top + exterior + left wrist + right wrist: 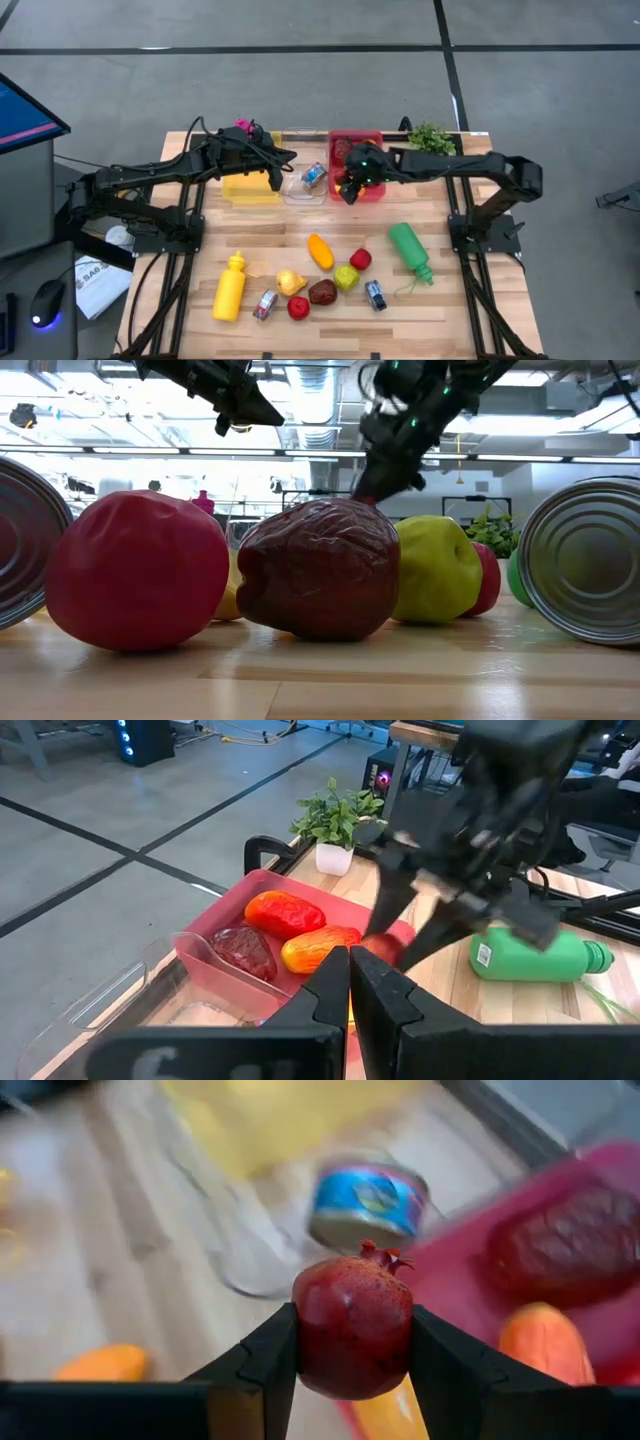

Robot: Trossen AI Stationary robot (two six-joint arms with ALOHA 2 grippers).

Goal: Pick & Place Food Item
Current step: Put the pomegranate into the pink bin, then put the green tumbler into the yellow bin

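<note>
My right gripper point(349, 190) is shut on a red pomegranate point(352, 1325) above the near left corner of the red bin point(372, 142). The left wrist view shows the pomegranate point(382, 948) between the fingers, over the bin's rim point(215, 935). Inside the bin lie a red-orange fruit point(285, 910), a dark red one point(243, 948) and an orange one point(318, 948). My left gripper point(278, 178) hangs shut with nothing in it over the yellow bin point(248, 190). My right gripper pinches the pomegranate's two opposite sides point(302, 1330) between its two fingers. The crown point(378, 1256) points away from the wrist. The fingers slant downward from the table's right side. The fruit is lifted clear of the bin and the table.
A clear tray point(300, 192) with a blue can point(368, 1200) sits between the yellow and red bins. On the near half lie a yellow bottle point(230, 288), a green bottle point(410, 250), several fruits point(322, 292) and small cans point(375, 295). A potted plant point(432, 137) stands far right.
</note>
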